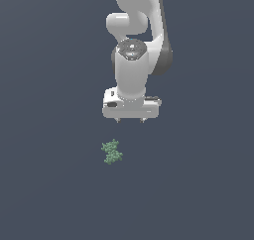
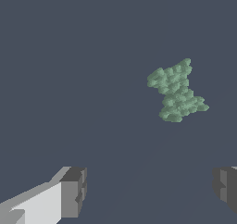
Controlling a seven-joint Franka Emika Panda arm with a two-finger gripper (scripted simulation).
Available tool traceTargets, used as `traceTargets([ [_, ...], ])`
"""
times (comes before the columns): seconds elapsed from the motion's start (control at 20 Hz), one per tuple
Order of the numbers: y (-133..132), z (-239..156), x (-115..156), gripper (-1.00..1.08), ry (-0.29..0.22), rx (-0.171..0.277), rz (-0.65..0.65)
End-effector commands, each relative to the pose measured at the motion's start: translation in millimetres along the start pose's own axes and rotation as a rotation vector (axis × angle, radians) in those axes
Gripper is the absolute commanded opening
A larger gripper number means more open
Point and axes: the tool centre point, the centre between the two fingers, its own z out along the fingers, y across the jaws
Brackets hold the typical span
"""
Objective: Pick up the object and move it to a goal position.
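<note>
The claw (image 1: 130, 119) hangs released and empty over the bench (image 1: 44, 184), well away from any edge in view. The object (image 1: 112, 151) lies on the bench, apart from the claw, toward the exterior view's lower left of the fingertips. Its long axis runs roughly up and down in the wrist view (image 2: 177, 91).

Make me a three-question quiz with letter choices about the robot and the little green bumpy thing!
1. Where is the small muted-green bumpy cluster of tiny balls?
A. Clamped in the end effector
B. On the dark floor, below the end effector in the exterior view
C. On top of the arm

2. What colour is the robot arm's body?
A. White
B. Red
C. Yellow

3. How do the end effector fingers stand?
A. Shut on the cluster
B. Spread apart, holding nothing
C. Hidden

Answers: 1 B, the cluster lies apart from the end effector. 2 A, the arm's shell is white with grey parts. 3 B, the wrist view shows a wide gap between the fingers.
</note>
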Motion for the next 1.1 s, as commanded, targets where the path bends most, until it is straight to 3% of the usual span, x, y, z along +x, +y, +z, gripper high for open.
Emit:
traceTargets([
  [0.0, 0, 0, 0, 1.0, 0.0, 0.0, 0.0],
  [0.55, -31, -12, 4, 1.0, 0.022, -0.006, -0.044],
  [1.05, -21, -3, 11, 1.0, 0.019, -0.008, -0.079],
])
